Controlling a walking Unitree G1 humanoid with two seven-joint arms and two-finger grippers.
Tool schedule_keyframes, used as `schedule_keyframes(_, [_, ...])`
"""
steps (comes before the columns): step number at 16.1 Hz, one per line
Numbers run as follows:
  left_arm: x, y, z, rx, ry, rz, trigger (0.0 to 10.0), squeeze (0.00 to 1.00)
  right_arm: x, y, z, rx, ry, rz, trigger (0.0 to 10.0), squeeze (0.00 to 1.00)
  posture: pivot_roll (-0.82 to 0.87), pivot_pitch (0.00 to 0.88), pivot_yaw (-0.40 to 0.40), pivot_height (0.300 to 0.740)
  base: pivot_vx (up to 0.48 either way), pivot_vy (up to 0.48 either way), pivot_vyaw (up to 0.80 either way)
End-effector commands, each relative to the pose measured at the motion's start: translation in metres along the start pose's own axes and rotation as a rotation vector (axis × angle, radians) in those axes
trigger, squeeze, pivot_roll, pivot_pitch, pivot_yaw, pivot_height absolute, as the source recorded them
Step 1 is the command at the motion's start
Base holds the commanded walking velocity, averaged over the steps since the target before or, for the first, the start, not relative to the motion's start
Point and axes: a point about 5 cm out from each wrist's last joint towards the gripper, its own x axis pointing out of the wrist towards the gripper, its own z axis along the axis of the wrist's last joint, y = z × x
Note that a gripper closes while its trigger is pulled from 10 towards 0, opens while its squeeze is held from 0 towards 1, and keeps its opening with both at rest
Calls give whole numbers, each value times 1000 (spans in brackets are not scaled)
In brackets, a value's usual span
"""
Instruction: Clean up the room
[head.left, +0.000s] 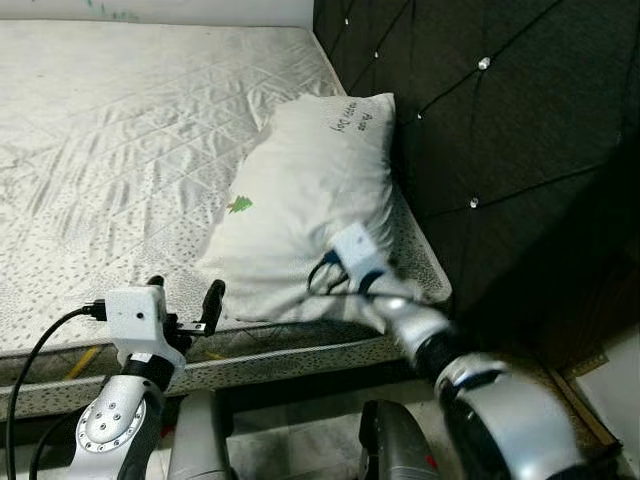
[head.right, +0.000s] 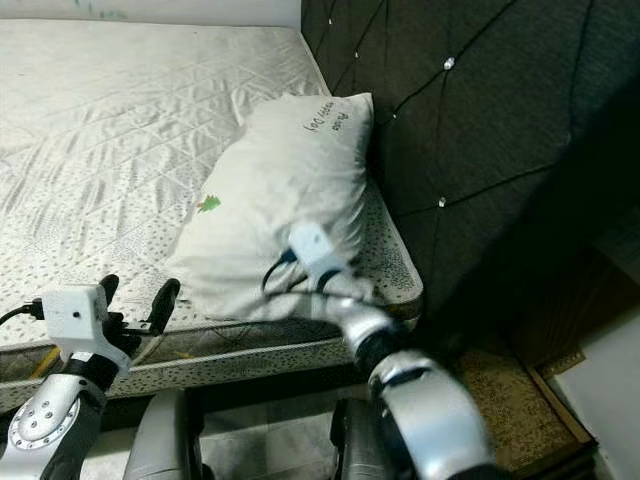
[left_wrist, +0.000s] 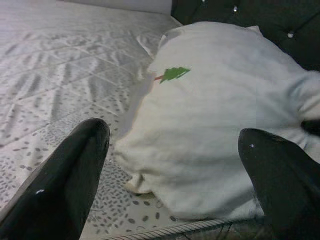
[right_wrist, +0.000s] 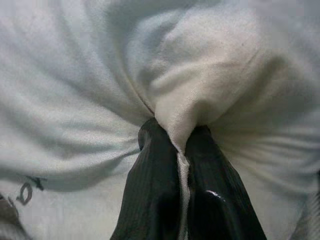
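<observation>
The right gripper (right_wrist: 181, 150) pinches a fold of the white pillow (head.left: 315, 190) lying lengthwise toward the headboard (head.left: 500, 130) on the bed (head.left: 120, 150), while the left gripper (left_wrist: 175, 175) gapes wide just short of its near corner.

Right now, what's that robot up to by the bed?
It is handling the white pillow with a small green tree print, which lies on the bare quilted mattress against the dark tufted headboard. The right gripper has its fingers pinched shut on a fold of the pillow's fabric near the mattress edge. The left gripper waits open, just short of the pillow's near corner.
</observation>
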Motion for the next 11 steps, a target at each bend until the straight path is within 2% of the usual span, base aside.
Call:
schedule_keyframes(1, [2, -1, -2, 2, 5, 0, 10000, 0, -1, -29, 23, -39, -79, -61, 0, 0, 91, 40, -115, 578, 0, 0, 0])
schedule_keyframes(3, [3, 0, -2, 2, 0, 2, 10000, 0, -8, -62, 34, -98, -97, -122, 0, 0, 85, 36, -116, 578, 0, 0, 0])
schedule_keyframes(6, [6, 1, -2, 5, -5, 6, 10000, 0, -20, -99, 39, -139, -101, -205, 0, 0, 73, 31, -109, 578, 0, 0, 0])
schedule_keyframes(8, [10, 2, -1, 9, -12, 1, 10000, 0, -39, -137, 36, -152, -94, -314, 0, 0, 59, 24, -99, 578, 0, 0, 0])
schedule_keyframes(11, [14, 2, -1, 8, -16, -5, 10000, 0, -58, -164, 19, -129, -64, -410, 0, 0, 40, 17, -86, 578, 0, 0, 0])
